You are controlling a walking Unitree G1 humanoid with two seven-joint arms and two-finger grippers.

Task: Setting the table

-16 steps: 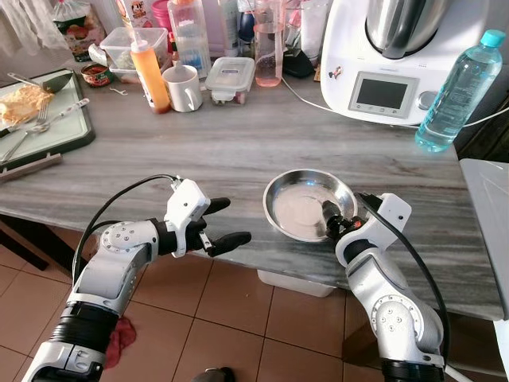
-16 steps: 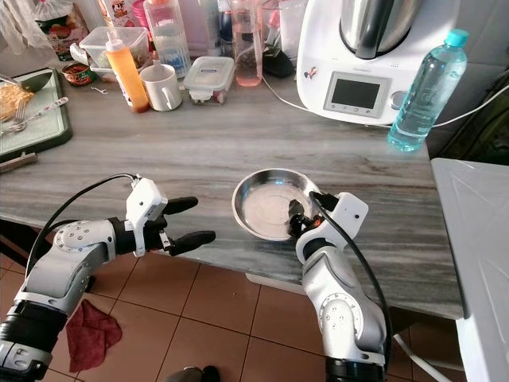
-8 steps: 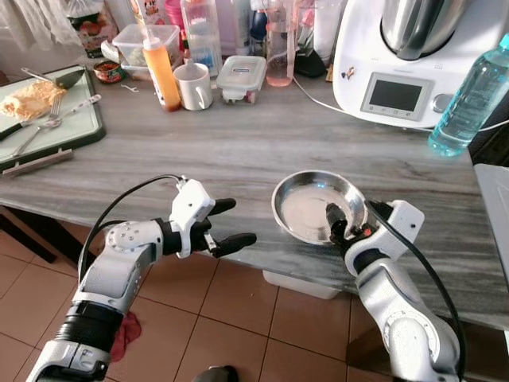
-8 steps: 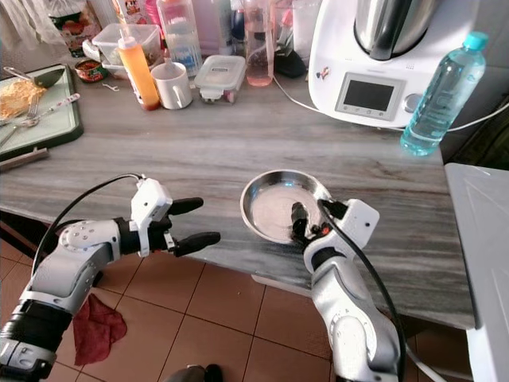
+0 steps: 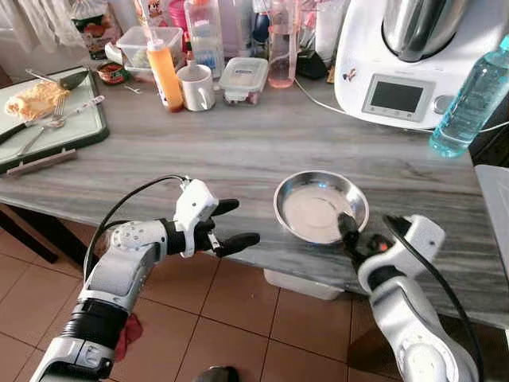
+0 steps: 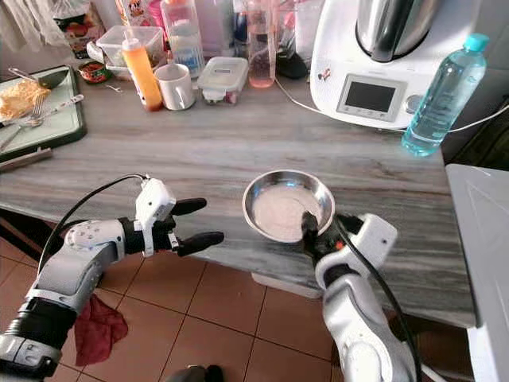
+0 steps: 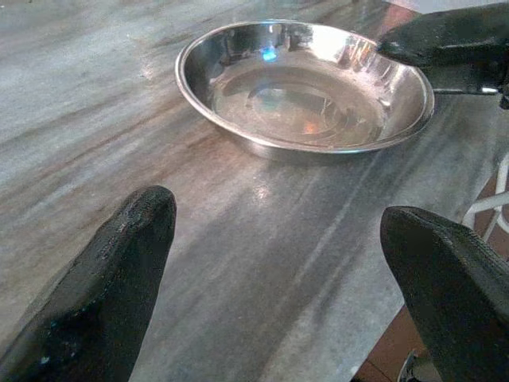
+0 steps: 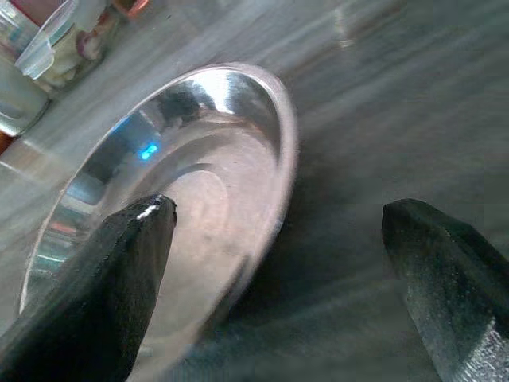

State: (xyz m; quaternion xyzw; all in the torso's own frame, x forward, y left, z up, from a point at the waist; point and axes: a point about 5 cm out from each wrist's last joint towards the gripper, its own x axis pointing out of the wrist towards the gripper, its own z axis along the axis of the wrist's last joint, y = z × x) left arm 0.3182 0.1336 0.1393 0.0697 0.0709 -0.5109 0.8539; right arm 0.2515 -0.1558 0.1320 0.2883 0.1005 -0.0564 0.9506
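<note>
A shallow steel bowl point(image 5: 321, 207) sits empty on the grey marble-look table point(image 5: 238, 151), near its front edge. My right gripper point(image 5: 354, 235) is open at the bowl's near right rim. In the right wrist view one finger point(image 8: 95, 278) hangs over the bowl's inside point(image 8: 159, 199) and the other point(image 8: 453, 278) over the bare table outside it. My left gripper point(image 5: 238, 223) hovers open at the table's front edge, left of the bowl, holding nothing. In the left wrist view its fingertips point(image 7: 119, 278) point at the bowl point(image 7: 306, 87).
A green tray point(image 5: 79, 131) with food and cutlery lies at the far left. Along the back stand an orange sauce bottle point(image 5: 165, 72), a white mug point(image 5: 196, 86), a lidded container point(image 5: 242, 78), a white kitchen machine point(image 5: 406, 72) and a water bottle point(image 5: 469, 99). A white counter edge point(image 5: 497, 191) is on the right.
My right gripper has drawn back from inside the bowl to its near rim, toward the table's edge. The bowl stays put. The left arm holds still; the camera has shifted slightly.
</note>
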